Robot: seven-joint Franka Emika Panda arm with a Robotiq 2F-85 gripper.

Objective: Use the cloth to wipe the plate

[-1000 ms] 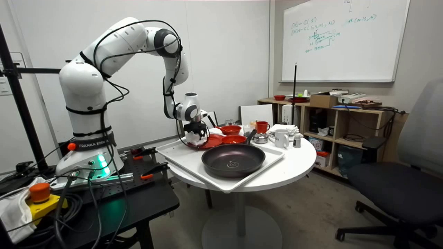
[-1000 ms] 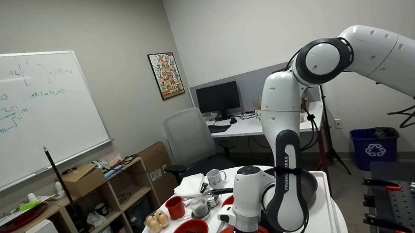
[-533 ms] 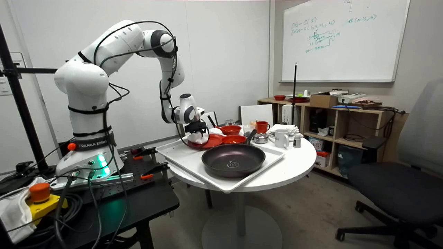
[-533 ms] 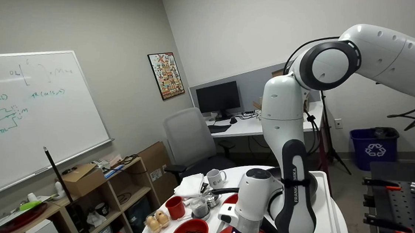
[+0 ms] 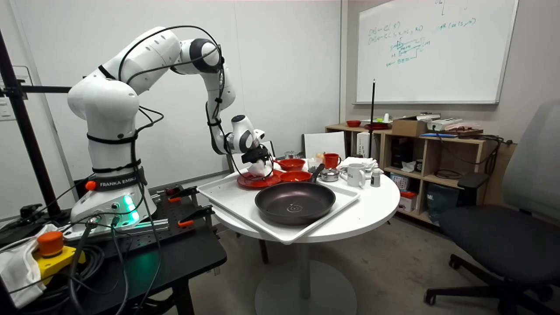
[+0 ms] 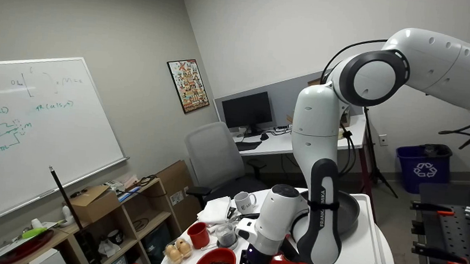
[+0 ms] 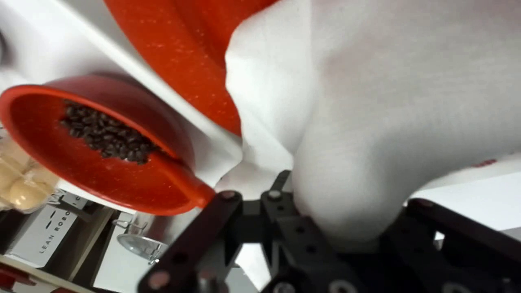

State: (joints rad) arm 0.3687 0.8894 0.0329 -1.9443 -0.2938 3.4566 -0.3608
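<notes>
The red plate (image 5: 250, 184) lies flat toward the far left of the white tray (image 5: 234, 202) on the round white surface (image 5: 377, 203), seen from the side where the black pan (image 5: 295, 203) is nearest. Over the plate the claw (image 5: 259, 159) hangs tilted, aimed down and to the right. Its jaws are drawn tight on a bunched white cloth (image 5: 261, 169), which bulges out below and, up close in the wrist view, hides a good share of the plate. The cloth looks to be touching the plate's far part, though from here I can't say how much of it touches. Just right of the plate sits a smaller red bowl (image 5: 296, 176). Beyond the tray's far edge, close by the plate, stands a bowl of dark beans (image 7: 101, 175) with a red handle (image 7: 189, 186) leaning over its rim.
</notes>
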